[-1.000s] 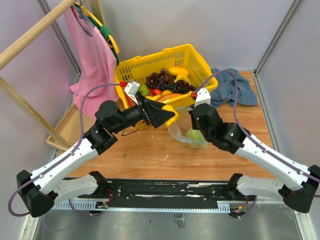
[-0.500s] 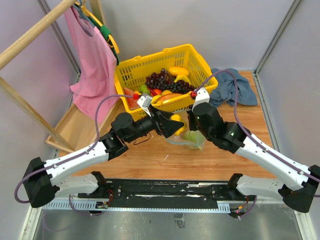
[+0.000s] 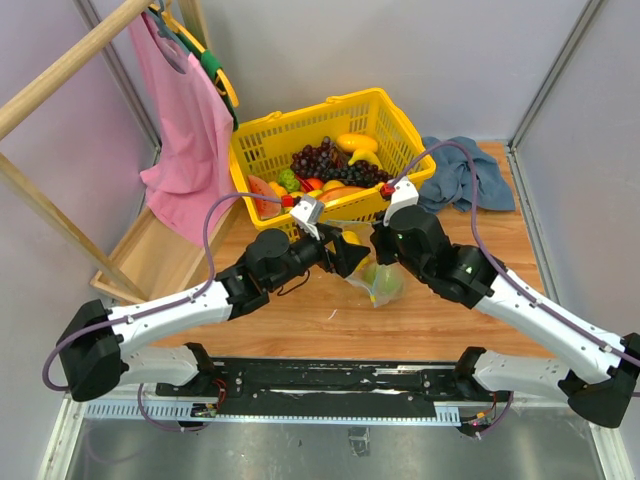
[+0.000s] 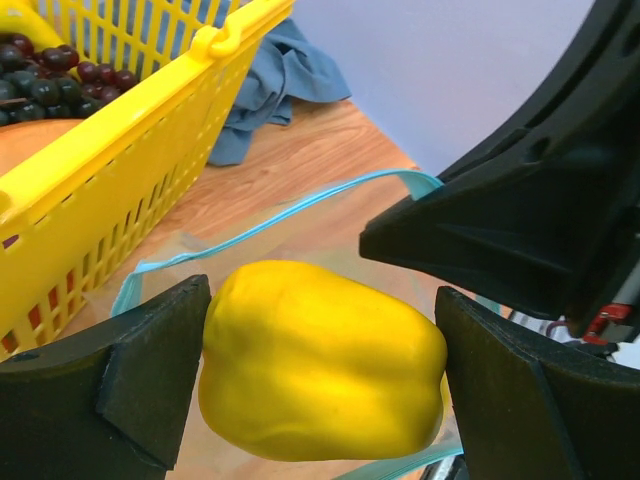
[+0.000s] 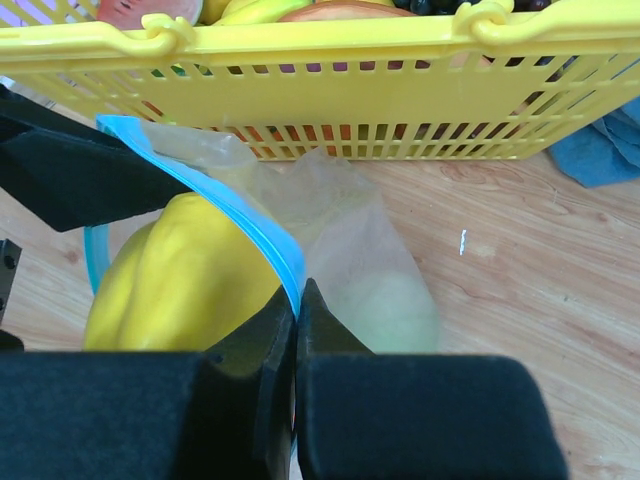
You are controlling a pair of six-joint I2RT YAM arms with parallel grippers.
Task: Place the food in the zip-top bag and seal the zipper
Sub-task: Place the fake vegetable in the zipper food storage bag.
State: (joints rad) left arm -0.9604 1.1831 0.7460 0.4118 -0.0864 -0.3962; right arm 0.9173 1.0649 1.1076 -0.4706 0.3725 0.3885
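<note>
My left gripper point(image 4: 322, 370) holds a yellow toy fruit point(image 4: 320, 362) between its wide-open fingers at the open mouth of the clear zip-top bag point(image 3: 375, 282); it also shows from above point(image 3: 352, 252). My right gripper point(image 5: 297, 300) is shut on the bag's blue zipper strip point(image 5: 215, 185) and holds the mouth up. A pale green fruit point(image 5: 400, 305) lies inside the bag. In the right wrist view the yellow fruit point(image 5: 185, 285) sits just behind the zipper edge.
A yellow lattice basket point(image 3: 390, 120) with grapes and other toy food stands just behind the bag. A blue cloth point(image 3: 465, 175) lies at the back right. A pink garment point(image 3: 190, 120) hangs on a wooden rack at the left.
My left gripper has carried the yellow fruit down from the basket front to the bag's mouth. The right gripper has shifted the bag's edge a little.
</note>
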